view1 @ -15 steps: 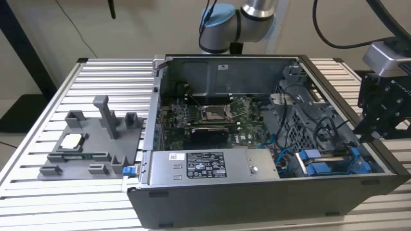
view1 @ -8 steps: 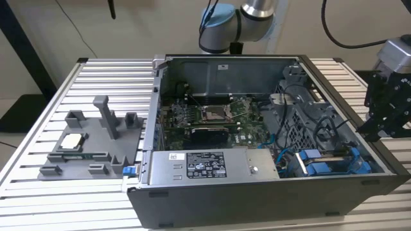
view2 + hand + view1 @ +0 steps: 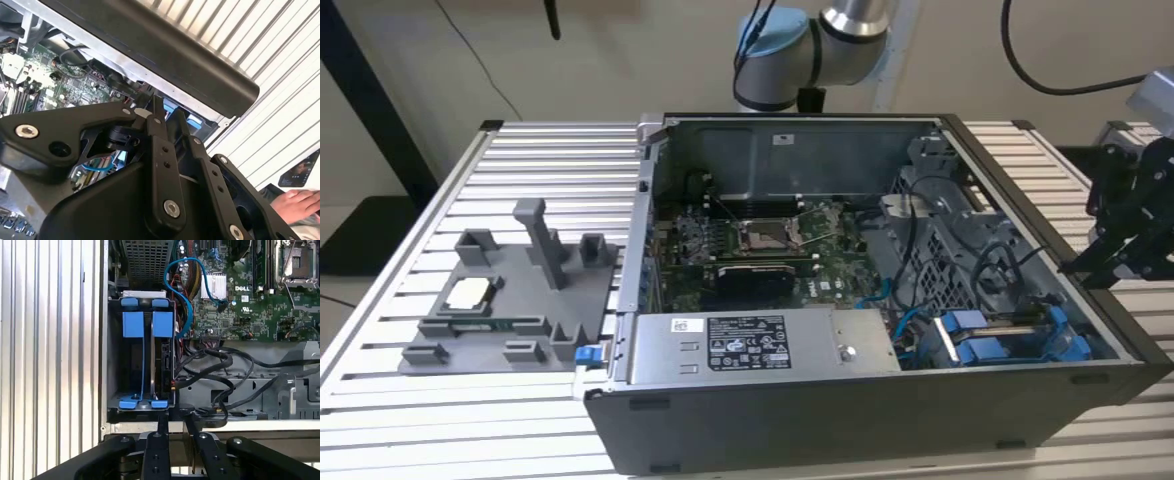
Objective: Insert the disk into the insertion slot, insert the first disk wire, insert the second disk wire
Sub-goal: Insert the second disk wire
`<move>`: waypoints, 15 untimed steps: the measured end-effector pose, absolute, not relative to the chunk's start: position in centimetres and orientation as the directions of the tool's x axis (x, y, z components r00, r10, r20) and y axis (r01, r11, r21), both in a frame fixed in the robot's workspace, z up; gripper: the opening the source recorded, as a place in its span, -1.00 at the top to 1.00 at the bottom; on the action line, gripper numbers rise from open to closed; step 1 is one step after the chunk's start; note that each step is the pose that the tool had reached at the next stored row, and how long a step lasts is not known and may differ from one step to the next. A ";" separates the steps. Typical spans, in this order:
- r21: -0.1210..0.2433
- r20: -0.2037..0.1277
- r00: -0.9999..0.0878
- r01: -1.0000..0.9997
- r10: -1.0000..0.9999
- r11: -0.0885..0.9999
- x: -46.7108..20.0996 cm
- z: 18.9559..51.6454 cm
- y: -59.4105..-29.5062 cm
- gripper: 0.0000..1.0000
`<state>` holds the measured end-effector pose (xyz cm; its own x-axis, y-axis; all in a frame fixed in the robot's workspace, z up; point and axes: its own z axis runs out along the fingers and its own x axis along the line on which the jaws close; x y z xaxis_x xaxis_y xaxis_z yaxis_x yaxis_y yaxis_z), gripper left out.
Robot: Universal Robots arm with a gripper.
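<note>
Exterior view first, from its left: a ribbed metal tabletop (image 3: 520,160) with a grey plastic tray (image 3: 567,312) sitting on it, and a small pale square chip (image 3: 467,292) resting on the tray. Just beside that is the open computer case (image 3: 854,425), insides facing up, with the power supply box (image 3: 761,345) along the near wall and the green board (image 3: 834,255) behind it. The slot (image 3: 1034,335) is in the case's near corner toward the exterior view's right, with blue plastic showing in it. The hand (image 3: 1107,262) hangs outside the case, just past its wall on the exterior view's right, apart from it.

First wrist view looks straight at the slot. The disk (image 3: 162,365) sits in it edge-on, blue tab at one end, right next to another blue carrier (image 3: 132,324). A blue cable (image 3: 184,259) and some black cables (image 3: 220,360) run up close to the disk's side, but I can't tell if any are plugged in. The fingers (image 3: 162,430) are pinched nearly together, only a slim gap, nothing between them.
</note>
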<state>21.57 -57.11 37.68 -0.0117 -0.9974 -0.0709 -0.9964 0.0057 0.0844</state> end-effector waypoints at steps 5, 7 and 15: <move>0.095 -0.077 -0.013 -0.996 -0.997 0.005 21.9 37.9 -57.0 0.47; 0.096 -0.084 -0.014 -0.995 -0.996 0.006 21.9 37.9 -56.8 0.47; 0.105 -0.106 -0.037 -0.994 -0.994 0.026 21.9 37.5 -56.6 0.47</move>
<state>21.87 -56.62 37.54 -0.0375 -0.9937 -0.1055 -0.9941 0.0263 0.1051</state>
